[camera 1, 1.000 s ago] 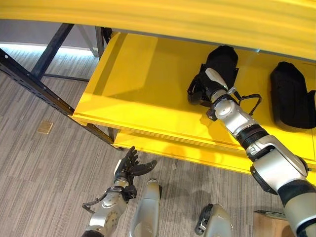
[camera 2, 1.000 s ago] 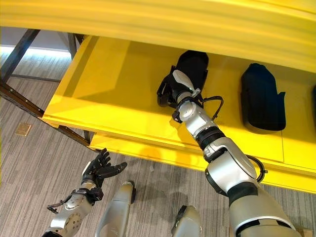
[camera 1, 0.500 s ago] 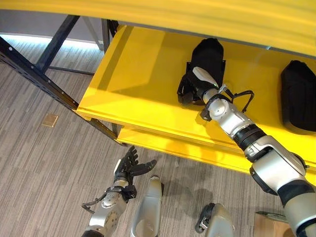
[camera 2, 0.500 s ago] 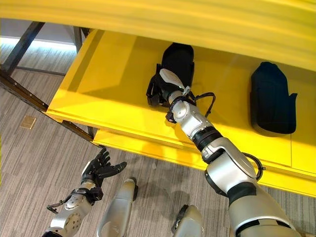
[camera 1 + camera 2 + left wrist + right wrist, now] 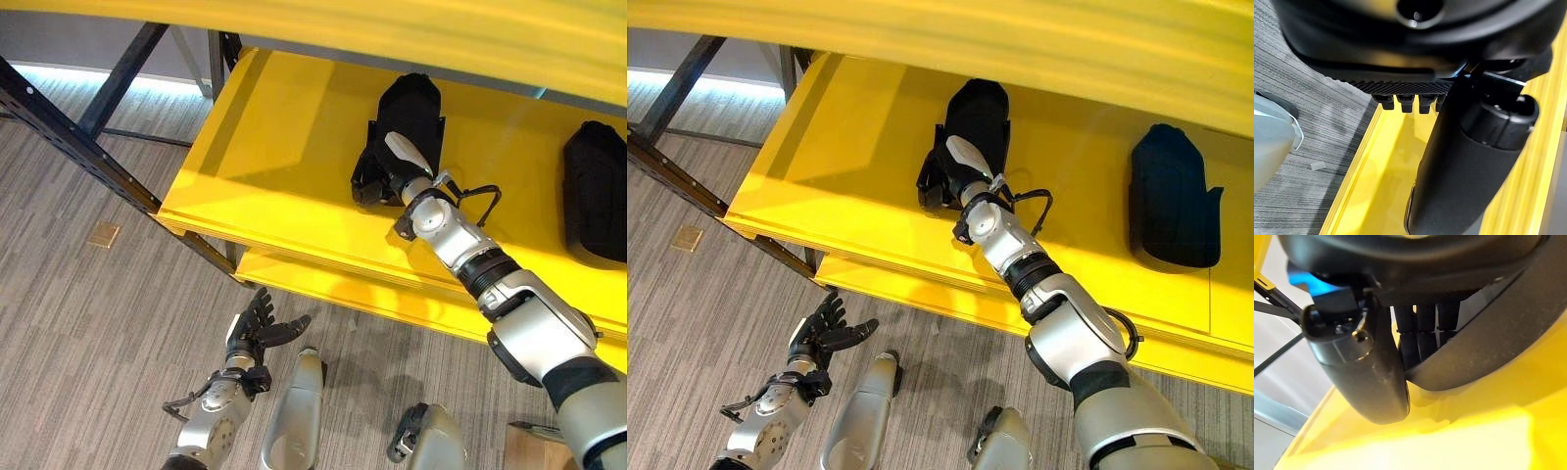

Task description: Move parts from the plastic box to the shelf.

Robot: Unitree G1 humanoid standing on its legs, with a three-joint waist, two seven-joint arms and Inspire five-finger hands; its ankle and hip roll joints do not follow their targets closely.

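Right hand (image 5: 384, 176) was on the yellow shelf (image 5: 284, 166), fingers wrapped around the near end of a black part (image 5: 411, 113) lying on the shelf board. A second black part (image 5: 596, 191) lay on the same board further right, well apart. Left hand (image 5: 257, 330) hung low over the grey carpet floor (image 5: 88, 333), fingers spread, holding nothing. Dark steel rack posts (image 5: 73, 137) stood at the shelf's left; an upper yellow shelf edge (image 5: 392, 34) overhung the board.

Warehouse or workshop storage area, yellow shelf (image 5: 284, 166) on dark steel racking (image 5: 69, 132), grey striped carpet floor (image 5: 88, 333)
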